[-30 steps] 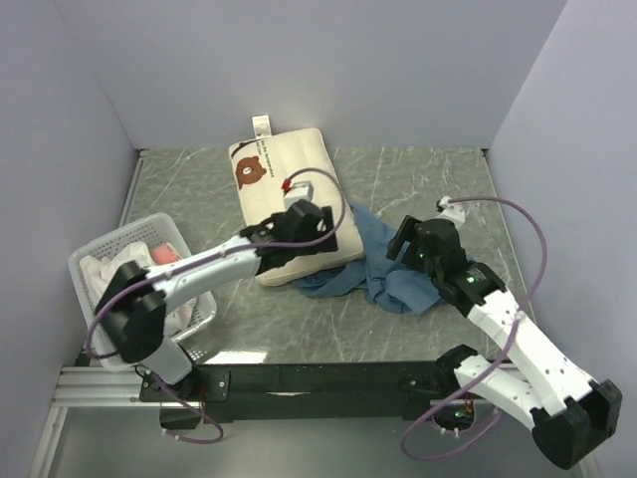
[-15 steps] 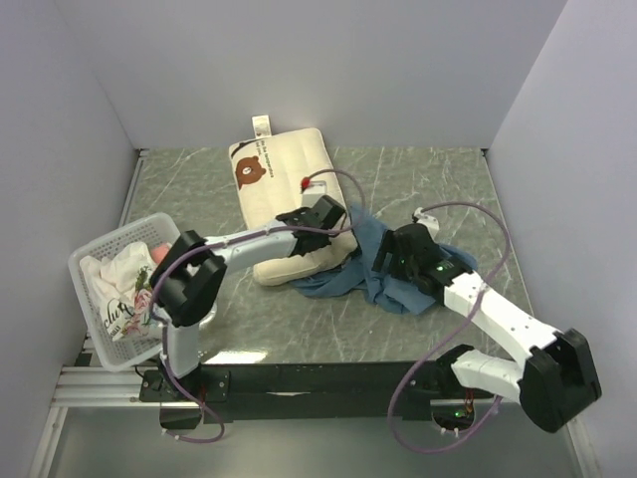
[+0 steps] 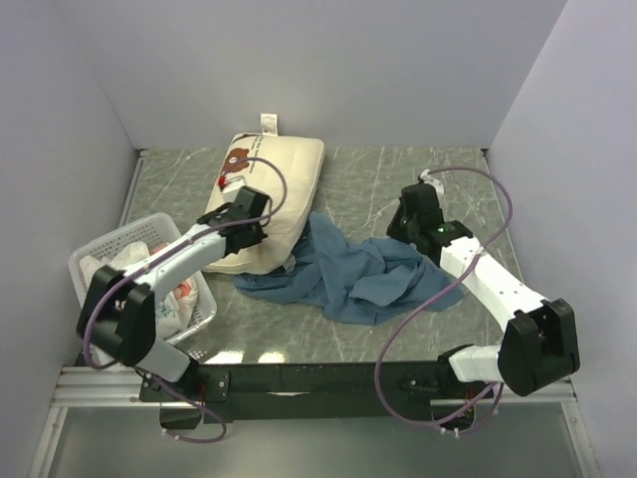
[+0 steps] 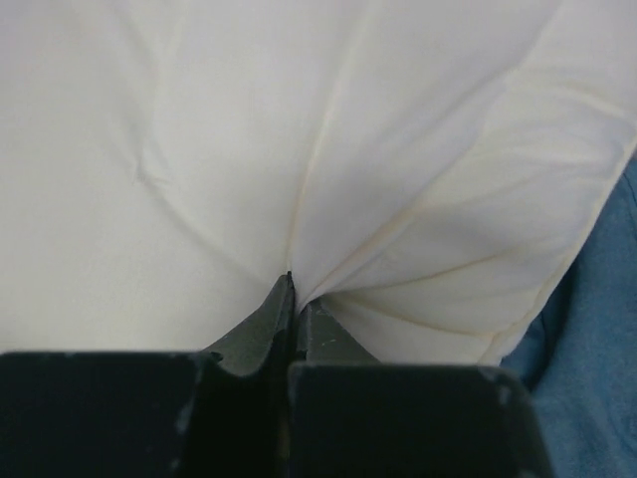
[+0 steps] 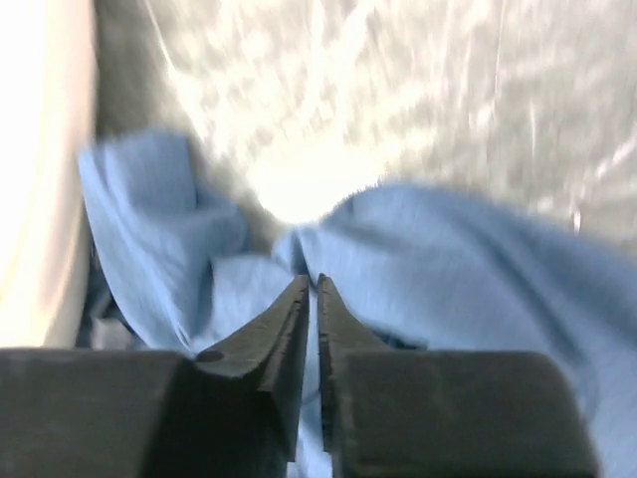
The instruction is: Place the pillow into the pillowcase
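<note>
The pillow (image 3: 284, 169) is dragged nearer the basket (image 3: 95, 254) and slanted. The left gripper (image 4: 297, 299), wide open before, is now closed on a pinch of its fabric. The pillowcase (image 3: 358, 274) is drawn out closer to the basket and spread wider. The right gripper (image 5: 312, 294) is nearly shut above it.

White basket (image 3: 107, 242), crumpled cloths (image 3: 179, 299), marbled tabletop (image 3: 368, 179)

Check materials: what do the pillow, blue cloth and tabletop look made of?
pillow: cream woven fabric, matte, soft fill; it puckers into creases where pinched.
blue cloth: thin matte textile, likely cotton; lies in loose rumpled folds.
tabletop: grey-green marble look with pale veins, slight sheen; could be a printed laminate.
</note>
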You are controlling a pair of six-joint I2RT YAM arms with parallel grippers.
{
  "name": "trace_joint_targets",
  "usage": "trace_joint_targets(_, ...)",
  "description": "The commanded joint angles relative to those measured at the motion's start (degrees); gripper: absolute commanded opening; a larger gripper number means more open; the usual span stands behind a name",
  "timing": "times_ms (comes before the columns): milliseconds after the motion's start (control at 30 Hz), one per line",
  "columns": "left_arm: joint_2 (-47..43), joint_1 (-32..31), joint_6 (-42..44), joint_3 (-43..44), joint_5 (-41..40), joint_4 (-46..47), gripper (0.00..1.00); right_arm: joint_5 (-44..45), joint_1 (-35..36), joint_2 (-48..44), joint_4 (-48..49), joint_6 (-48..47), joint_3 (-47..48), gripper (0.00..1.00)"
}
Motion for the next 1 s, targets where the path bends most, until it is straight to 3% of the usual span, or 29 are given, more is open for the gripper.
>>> trace_joint_targets(0,-9.02,6.88,-1.17,-3.5,0.16,-4.94,0.01,-2.29,-2.9,2.11,-0.73,-1.58,7.5,0.11)
trace_joint_targets(67,-11.31,8.82,-1.17,-3.5,2.96,-4.68,0.01,-3.69,-4.39,1.86,-2.23,-1.32,8.66,0.06)
trace_joint_targets(233,-11.94,11.11,-1.52,-1.3,4.47,-5.65,0.02,-4.4,-6.42,-3.24,-4.41,-0.44,9.98,0.04)
trace_joint_targets(400,-13.08,12.26,-3.36,-7.26,11.4,-1.0,0.03,-3.78,-6.69,-5.79,-8.03,-0.44,16.72,0.05)
trace_joint_targets(500,-14.05,12.26,-3.98,-10.34,13.43,2.17,0.09,-4.49,-6.6,-6.49,-10.05,-0.35,21.64,0.05)
trace_joint_targets(600,-15.62,12.08,-4.51,-10.89,16.33,4.28,0.33,-5.54,-6.68,-6.59,-11.72,-0.62,25.43,0.05)
trace_joint_targets(633,-16.67,11.91,-4.51,-10.71,17.38,4.37,0.51,-6.5,-6.69,-6.76,-12.33,-0.44,25.88,0.05)
trace_joint_targets(733,-19.04,10.24,-3.46,-8.52,17.92,4.03,0.81,-8.87,-6.51,-8.51,-11.03,0.79,25.28,0.04)
trace_joint_targets(833,-21.24,6.91,-1.87,-5.36,17.57,3.94,0.92,-11.06,-6.33,-10.1,-10.57,1.23,24.92,0.04)
trace_joint_targets(967,-21.69,0.33,-0.73,-2.1,17.39,7.34,0.96,-11.87,-5.37,-9.75,-12.77,0.17,27.29,0.02)
